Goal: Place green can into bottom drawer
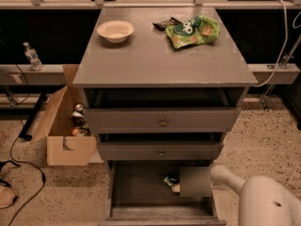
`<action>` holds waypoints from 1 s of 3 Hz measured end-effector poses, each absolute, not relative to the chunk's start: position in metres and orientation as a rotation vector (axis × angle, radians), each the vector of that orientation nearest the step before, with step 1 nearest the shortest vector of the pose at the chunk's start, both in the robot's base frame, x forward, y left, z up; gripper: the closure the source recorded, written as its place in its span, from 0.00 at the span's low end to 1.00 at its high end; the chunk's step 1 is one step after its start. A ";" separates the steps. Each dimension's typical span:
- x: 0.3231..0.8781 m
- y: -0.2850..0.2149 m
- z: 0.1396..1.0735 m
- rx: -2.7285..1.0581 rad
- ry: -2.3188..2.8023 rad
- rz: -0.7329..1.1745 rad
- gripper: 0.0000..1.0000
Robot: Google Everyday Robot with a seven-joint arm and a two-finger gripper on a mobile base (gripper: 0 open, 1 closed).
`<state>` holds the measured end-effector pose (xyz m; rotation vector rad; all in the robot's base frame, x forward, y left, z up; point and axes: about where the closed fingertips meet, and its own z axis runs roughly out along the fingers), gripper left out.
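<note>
The green can (pixel 170 180) shows only as a small green and silver patch inside the open bottom drawer (pixel 141 192), low and right of its middle. My gripper (pixel 175 186) reaches into the drawer from the right and is right against the can. A grey patch in the picture hides most of the gripper and part of the can. I cannot tell whether the can rests on the drawer floor.
On the cabinet top (pixel 160 55) are a cream bowl (pixel 115 30), a flat green snack bag (pixel 193 30) and a dark wrapper (pixel 165 23). The two upper drawers (pixel 162 122) stand slightly open. A cardboard box (pixel 66 126) with items stands left of the cabinet. Cables lie on the floor at left.
</note>
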<state>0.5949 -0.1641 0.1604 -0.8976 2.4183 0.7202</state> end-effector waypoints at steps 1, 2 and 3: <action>0.592 -0.187 0.176 -0.873 2.400 0.725 0.00; 0.582 -0.213 0.207 -0.859 2.349 0.750 0.00; 0.565 -0.241 0.247 -0.862 2.270 0.792 0.00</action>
